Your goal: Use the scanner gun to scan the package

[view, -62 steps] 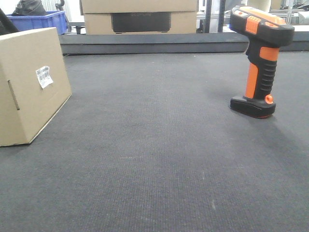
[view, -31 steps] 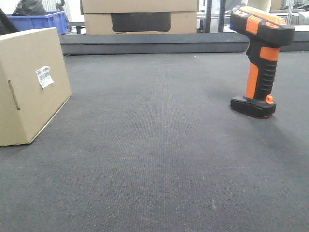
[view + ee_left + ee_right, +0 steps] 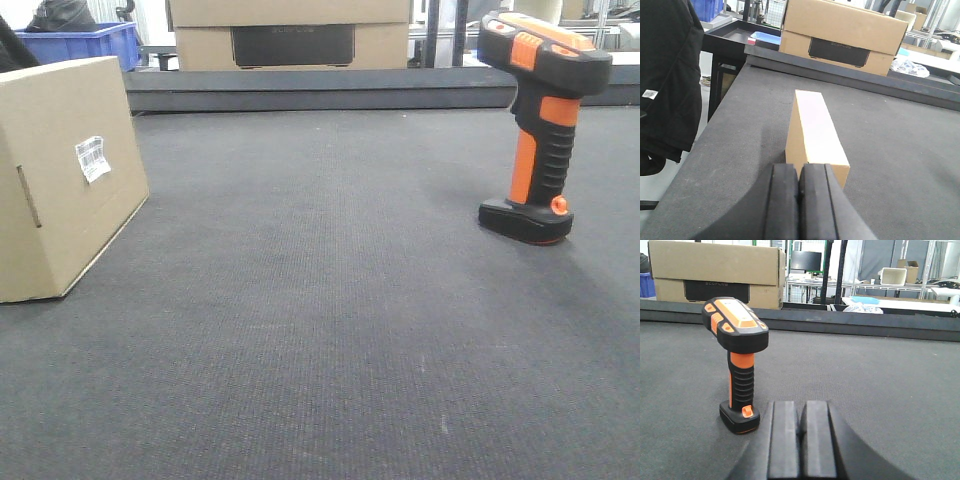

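Cardboard package (image 3: 60, 175) sits far left of the ribbed orange scanner gun (image 3: 540, 125) on fuzzy gray mat (image 3: 320, 330). Both grippers, left gripper (image 3: 799, 200) and right gripper (image 3: 800, 445), are squeezed closed, holding nothing.

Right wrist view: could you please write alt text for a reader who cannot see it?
A black and orange scanner gun stands upright on its foot on a dark grey mat, left of and beyond the closed right gripper at the bottom edge. Behind the mat stand large cardboard boxes and shelving.
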